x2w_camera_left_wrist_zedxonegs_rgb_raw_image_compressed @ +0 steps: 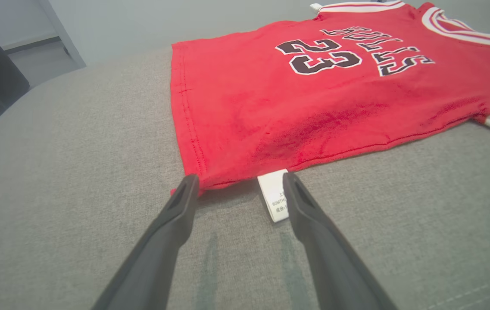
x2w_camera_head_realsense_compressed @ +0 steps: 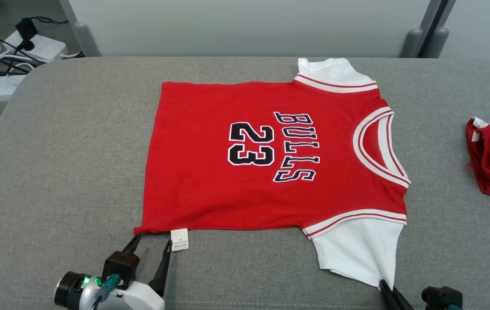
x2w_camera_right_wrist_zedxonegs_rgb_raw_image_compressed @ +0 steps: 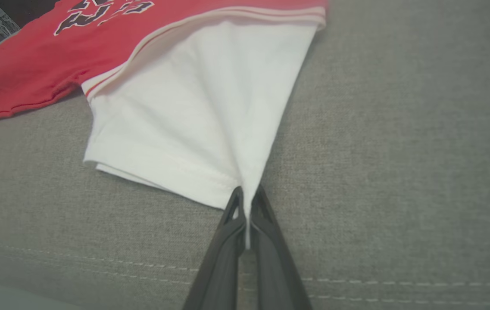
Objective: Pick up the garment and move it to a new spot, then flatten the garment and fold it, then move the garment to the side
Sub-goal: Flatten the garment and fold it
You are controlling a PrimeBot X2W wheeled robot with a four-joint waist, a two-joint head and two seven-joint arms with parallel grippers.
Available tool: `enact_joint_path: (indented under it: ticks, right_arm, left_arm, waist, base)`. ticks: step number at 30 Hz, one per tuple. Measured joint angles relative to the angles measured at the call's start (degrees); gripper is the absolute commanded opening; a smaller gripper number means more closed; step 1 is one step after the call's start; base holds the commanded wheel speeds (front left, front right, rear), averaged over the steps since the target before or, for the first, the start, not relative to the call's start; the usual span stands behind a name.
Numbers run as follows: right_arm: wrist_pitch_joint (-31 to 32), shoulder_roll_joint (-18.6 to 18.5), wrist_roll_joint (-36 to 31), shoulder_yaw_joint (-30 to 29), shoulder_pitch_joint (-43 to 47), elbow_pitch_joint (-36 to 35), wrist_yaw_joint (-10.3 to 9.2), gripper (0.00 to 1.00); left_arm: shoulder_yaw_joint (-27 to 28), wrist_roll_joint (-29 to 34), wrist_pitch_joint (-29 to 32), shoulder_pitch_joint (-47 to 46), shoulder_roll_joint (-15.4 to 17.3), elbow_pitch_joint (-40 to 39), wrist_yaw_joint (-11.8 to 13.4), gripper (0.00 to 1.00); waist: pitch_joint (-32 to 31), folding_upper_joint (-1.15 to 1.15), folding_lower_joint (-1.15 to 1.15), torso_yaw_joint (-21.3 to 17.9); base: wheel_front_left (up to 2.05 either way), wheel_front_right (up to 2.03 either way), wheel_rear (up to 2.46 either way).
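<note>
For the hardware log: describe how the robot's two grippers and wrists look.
The left gripper has two long, dark grey fingers tapering to narrow tips, rising from a black block on a white wrist shell. Beside it sits a silver-and-black cylinder with green lights, and a teal plug with a thin cable. The right gripper has the same dark tapered fingers, with slotted openings near the tips.

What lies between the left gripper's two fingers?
The jersey's near hem corner and its white care label, over grey cushion; clearest in the left wrist view.
</note>
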Motion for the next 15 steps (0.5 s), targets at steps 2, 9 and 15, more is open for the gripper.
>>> enact_joint_path:
  ticks: [2,9,15]
  right_arm:
    - [0.0,-0.01,0.07,0.14,-0.24,0.0,0.13,0.0]
    - [0.0,-0.12,0.43,0.9,-0.87,-0.88,0.42,0.0]
    - [0.0,-0.3,0.81,1.53,-1.51,-0.96,0.43,0.0]
  left_arm:
    - [-0.31,0.7,0.0,-0.71,0.54,0.87,0.0,1.0]
    - [-3.13,4.14,0.0,-5.81,3.41,6.67,0.82,1.0]
    - [-5.45,5.61,0.0,-7.93,5.35,10.6,1.33,1.0]
  waist:
    - [0.2,0.0,0.0,-0.21]
    - [1.55,0.0,0.0,-1.45]
    - [2.08,0.0,0.0,-2.07]
  base:
    - [0.0,0.0,0.0]
    - [0.0,0.0,0.0]
    - [0.0,0.0,0.0]
